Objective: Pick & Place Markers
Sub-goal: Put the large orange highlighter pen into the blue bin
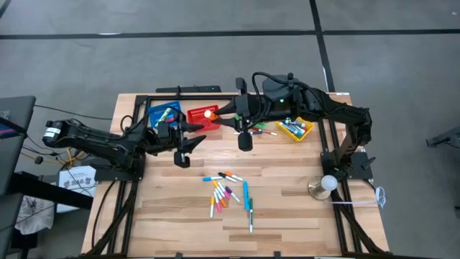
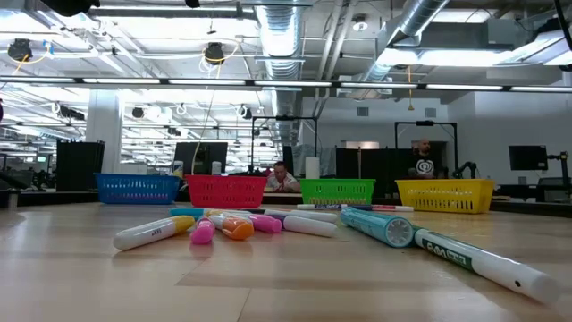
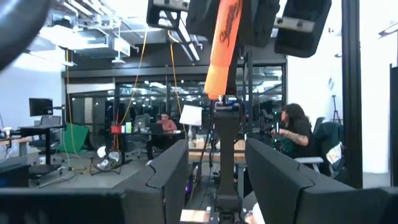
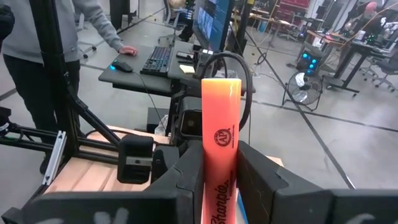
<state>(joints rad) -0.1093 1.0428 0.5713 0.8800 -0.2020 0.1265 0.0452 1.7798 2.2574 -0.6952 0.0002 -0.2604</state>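
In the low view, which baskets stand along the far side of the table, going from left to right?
blue basket → red basket → green basket → yellow basket

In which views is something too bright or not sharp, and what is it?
High view: the tip of the orange marker in the right gripper glows nearly white over the red basket. Low view: the nearest markers are soft, and the ceiling lights wash out. Left wrist view: the left gripper's fingers are dark against a bright room. Right wrist view: the marker's top edge shines.
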